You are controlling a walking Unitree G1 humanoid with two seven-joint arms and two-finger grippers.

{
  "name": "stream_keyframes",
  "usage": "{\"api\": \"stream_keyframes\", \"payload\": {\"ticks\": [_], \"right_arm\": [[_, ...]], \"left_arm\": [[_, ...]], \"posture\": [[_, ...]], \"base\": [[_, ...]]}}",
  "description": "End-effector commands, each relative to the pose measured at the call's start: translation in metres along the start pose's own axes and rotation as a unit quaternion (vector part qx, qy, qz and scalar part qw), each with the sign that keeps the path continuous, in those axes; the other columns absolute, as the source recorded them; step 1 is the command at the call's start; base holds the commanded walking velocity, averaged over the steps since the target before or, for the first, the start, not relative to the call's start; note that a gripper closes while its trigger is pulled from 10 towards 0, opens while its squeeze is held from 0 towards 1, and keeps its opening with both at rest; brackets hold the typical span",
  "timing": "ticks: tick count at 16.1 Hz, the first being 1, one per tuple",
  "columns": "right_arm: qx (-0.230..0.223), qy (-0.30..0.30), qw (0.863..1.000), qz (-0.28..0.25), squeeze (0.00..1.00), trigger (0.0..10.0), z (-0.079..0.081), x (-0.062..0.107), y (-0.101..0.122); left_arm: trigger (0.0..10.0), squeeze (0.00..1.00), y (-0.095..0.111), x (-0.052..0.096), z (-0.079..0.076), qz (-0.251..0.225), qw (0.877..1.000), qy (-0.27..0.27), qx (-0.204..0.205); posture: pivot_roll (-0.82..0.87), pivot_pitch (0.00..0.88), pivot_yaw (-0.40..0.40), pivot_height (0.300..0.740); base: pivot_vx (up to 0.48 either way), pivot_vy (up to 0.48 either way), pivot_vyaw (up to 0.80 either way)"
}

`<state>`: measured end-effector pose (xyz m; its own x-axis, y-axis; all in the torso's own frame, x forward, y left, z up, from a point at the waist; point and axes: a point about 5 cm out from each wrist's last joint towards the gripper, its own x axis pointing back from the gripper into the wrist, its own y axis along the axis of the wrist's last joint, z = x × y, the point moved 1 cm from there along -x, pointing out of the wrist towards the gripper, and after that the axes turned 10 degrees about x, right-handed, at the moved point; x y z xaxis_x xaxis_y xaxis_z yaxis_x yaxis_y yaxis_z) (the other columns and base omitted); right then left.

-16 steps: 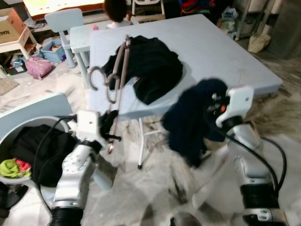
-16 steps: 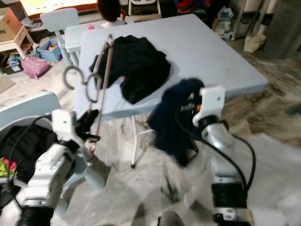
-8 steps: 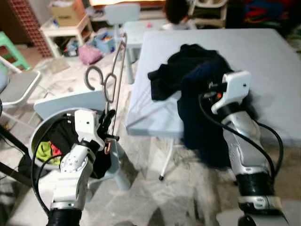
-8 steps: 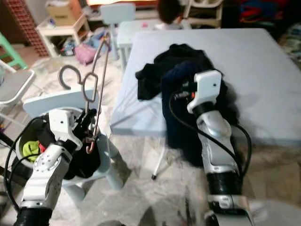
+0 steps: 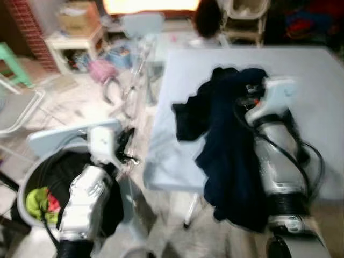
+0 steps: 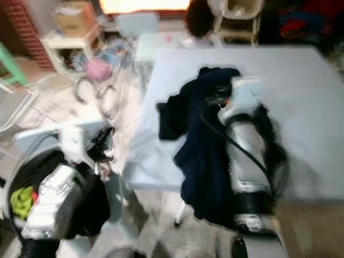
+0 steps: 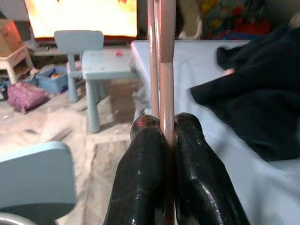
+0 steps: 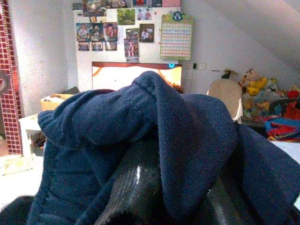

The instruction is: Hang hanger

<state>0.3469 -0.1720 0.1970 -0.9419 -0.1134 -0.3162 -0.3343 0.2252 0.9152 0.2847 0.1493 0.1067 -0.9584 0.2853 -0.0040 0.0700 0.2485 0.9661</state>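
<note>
- While nothing is hung yet, both things the job seems to need are already in the robot's grasp, so I judge the task to be at an early-to-middle stage.
- The left gripper [image 7: 168, 140] is pinched tight on the pink hanger [image 7: 161, 51]; in the left wrist view its two black fingers [image 7: 140, 173] press the hanger's thin rods between them, and the rods run straight up out of the grip.
- In the head views, which are blurred, the hanger's hooks [image 5: 115, 91] rise above the left arm, over the floor between the laundry basket [image 5: 32, 172] and the table [image 5: 317, 75].
- The right gripper [image 8: 154, 187] is closed on a navy garment [image 5: 231, 156]; the cloth is draped right over its fingers, and hangs down along the right arm past the table edge.
- A black garment [image 5: 188, 115] lies on the table just beside the navy one.
- Still to do, as I read it: get the navy garment onto the hanger, then hook the hanger on a rail or rod.
- No rail can be made out here, so the robot probably has to find one first.
</note>
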Motion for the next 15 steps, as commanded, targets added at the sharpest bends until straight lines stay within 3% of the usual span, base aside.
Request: {"api": "stream_keyframes", "payload": {"ticks": [1,5,8,9,10,12,15], "right_arm": [[0.02,-0.019,0.999,-0.02,0.0,10.0,-0.01,-0.008,0.012],[0.05,-0.043,0.997,-0.03,0.0,10.0,-0.01,-0.029,0.02],[0.059,-0.064,0.994,-0.063,0.0,10.0,-0.024,-0.068,0.049],[0.06,-0.069,0.993,-0.078,0.0,10.0,-0.032,-0.086,0.07],[0.065,-0.077,0.99,-0.099,0.0,10.0,-0.043,-0.109,0.105],[0.083,-0.085,0.986,-0.117,0.0,10.0,-0.05,-0.12,0.133],[0.062,-0.102,0.983,-0.137,0.0,10.0,-0.06,-0.131,0.172]], "left_arm": [[10.0,0.0,0.009,-0.006,-0.008,-0.016,1.0,-0.021,-0.003],[10.0,0.0,0.011,-0.005,0.0,-0.01,1.0,-0.01,-0.014],[10.0,0.0,0.007,-0.004,-0.006,-0.006,1.0,-0.013,-0.012],[10.0,0.0,0.005,-0.002,-0.009,-0.003,1.0,-0.015,-0.011],[10.0,0.0,0.003,-0.001,-0.012,-0.001,1.0,-0.017,-0.011],[10.0,0.0,0.003,-0.002,-0.012,-0.003,1.0,-0.014,-0.009],[10.0,0.0,0.003,0.0,-0.014,-0.008,1.0,-0.007,-0.008]], "posture": [[-0.05,0.031,0.049,0.74],[-0.03,0.031,0.054,0.74],[-0.02,0.016,0.05,0.74],[-0.01,0.014,0.042,0.74],[-0.01,0.011,0.039,0.74],[0.0,0.01,0.028,0.74],[0.01,0.015,0.006,0.74]], "base": [[0.379,0.0,0.0],[0.0,0.0,0.0],[0.0,0.0,0.0],[0.0,0.0,0.0],[0.0,0.0,0.0],[0.0,0.0,0.0],[0.0,0.0,0.0]]}}
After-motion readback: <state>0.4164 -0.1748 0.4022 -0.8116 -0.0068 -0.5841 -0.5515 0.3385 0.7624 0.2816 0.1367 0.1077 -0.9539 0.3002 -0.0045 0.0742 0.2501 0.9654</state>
